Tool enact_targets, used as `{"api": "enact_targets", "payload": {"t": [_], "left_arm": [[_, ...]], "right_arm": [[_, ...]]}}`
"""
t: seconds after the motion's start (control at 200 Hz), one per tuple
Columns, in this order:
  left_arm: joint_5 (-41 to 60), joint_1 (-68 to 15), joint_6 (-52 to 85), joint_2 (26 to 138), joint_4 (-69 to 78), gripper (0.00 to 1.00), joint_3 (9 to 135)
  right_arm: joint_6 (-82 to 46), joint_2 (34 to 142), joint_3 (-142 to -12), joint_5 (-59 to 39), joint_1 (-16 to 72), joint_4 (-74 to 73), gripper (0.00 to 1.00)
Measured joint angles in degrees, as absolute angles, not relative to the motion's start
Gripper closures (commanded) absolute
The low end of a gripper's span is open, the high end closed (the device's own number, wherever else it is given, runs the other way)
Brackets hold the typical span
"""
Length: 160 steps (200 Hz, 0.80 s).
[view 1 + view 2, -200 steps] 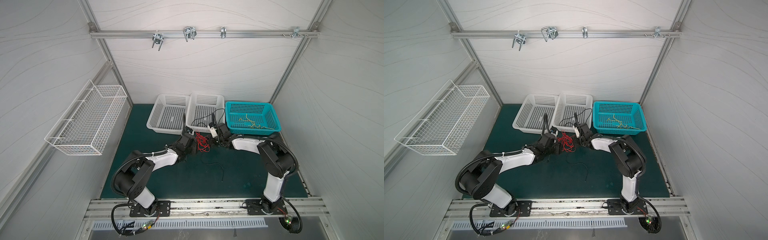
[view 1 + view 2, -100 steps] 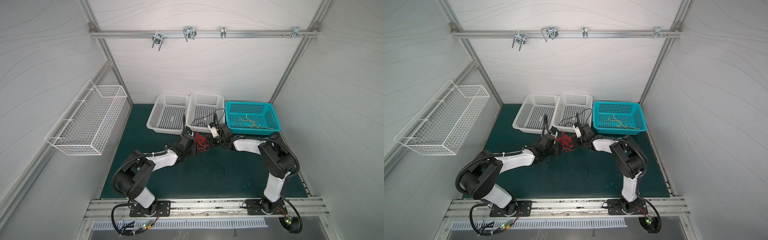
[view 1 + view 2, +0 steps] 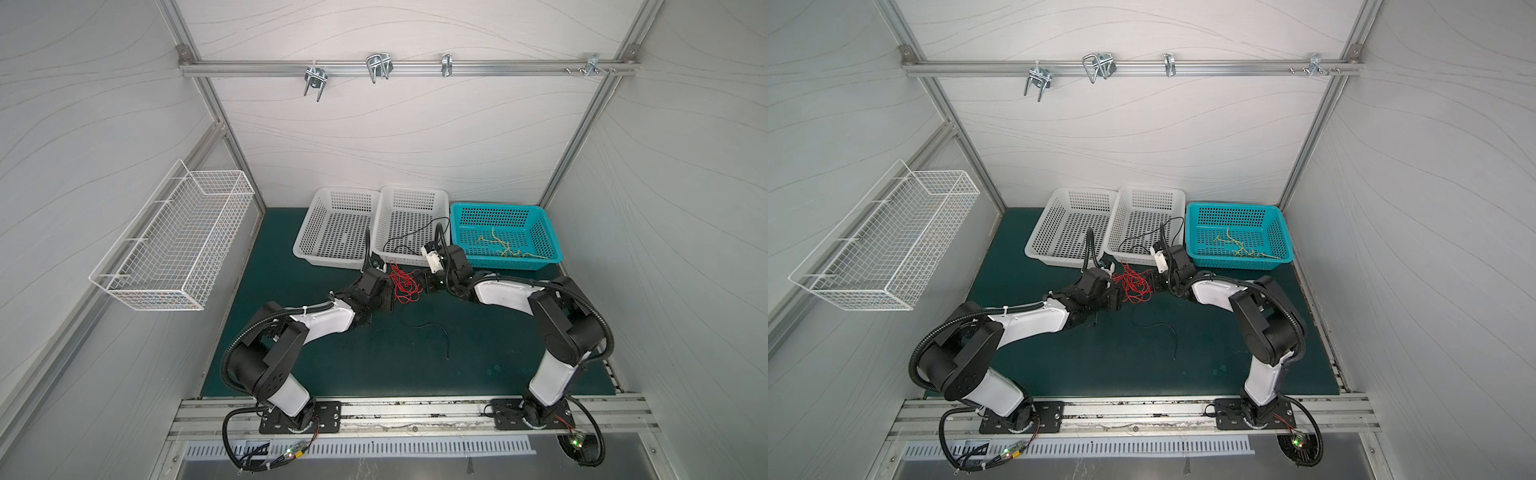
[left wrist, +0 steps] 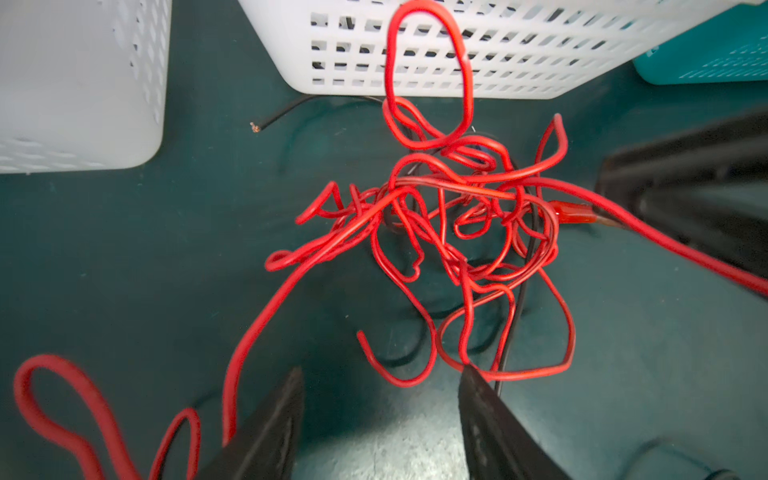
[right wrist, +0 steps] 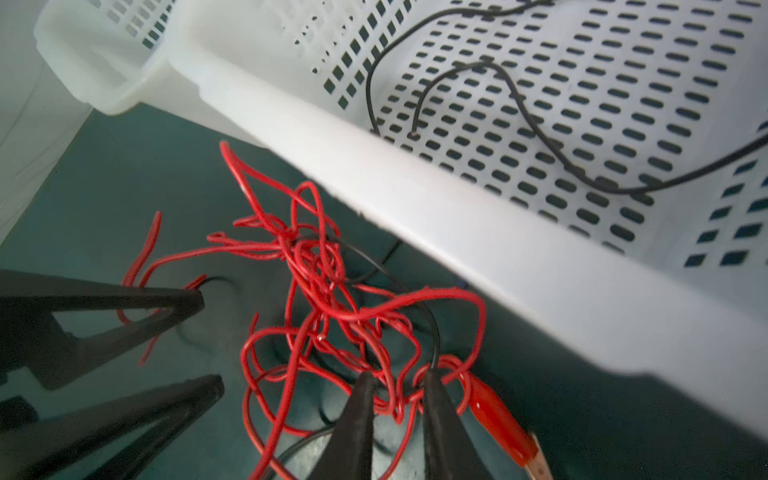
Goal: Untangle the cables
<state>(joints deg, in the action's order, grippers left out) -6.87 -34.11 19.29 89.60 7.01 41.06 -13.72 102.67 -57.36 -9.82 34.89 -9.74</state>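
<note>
Cables in a red tangle (image 3: 402, 282) are seen on the green worktop (image 3: 415, 365) just in front of the middle white basket (image 3: 409, 226), between the two end effectors in both top views. Going from the left, a wire basket (image 3: 174, 241) is mounted on the side wall, and a left white basket (image 3: 332, 228) stands at the back of the worktop. The left end effector (image 4: 380, 388) is held open, its two dark fingers (image 4: 270, 428) spread apart at the near edge of the tangle; one red loop touches the tip of one finger, but nothing is clamped between them. A long red strand (image 4: 291, 299) runs past the outside of the other finger.

A black cable (image 3: 409, 241) lies partly inside the middle white basket, and another black strand (image 3: 436, 332) runs out of the tangle over the worktop toward the arm bases. On the other side of the tangle, the right end effector (image 5: 395, 382) is seen with its fingers close together and red loops caught in the narrow gap between the tips; whether the strands are firmly pinched cannot be told. A red alligator clip (image 5: 498, 415) lies just beside those fingers. At the far right, yellowish cables (image 3: 505, 247) rest inside the teal basket (image 3: 540, 257).
</note>
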Motion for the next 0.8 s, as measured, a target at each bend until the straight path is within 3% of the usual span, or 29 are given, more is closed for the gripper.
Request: {"api": "enact_targets", "payload": {"t": [0.58, 0.69, 0.8], "left_arm": [[-7.09, -33.85, 19.27, 89.58, 6.94, 0.39, 41.06], [-7.07, -33.85, 19.27, 89.58, 6.94, 0.39, 41.06], [-7.09, -33.82, 19.27, 89.58, 6.94, 0.39, 41.06]], "right_arm": [[-14.94, 111.42, -62.24, -11.49, 34.89, -10.85, 0.72], [-15.03, 113.19, -63.68, -11.31, 34.89, -11.25, 0.75], [-15.27, 113.65, -63.90, -11.44, 34.89, -12.08, 0.92]]}}
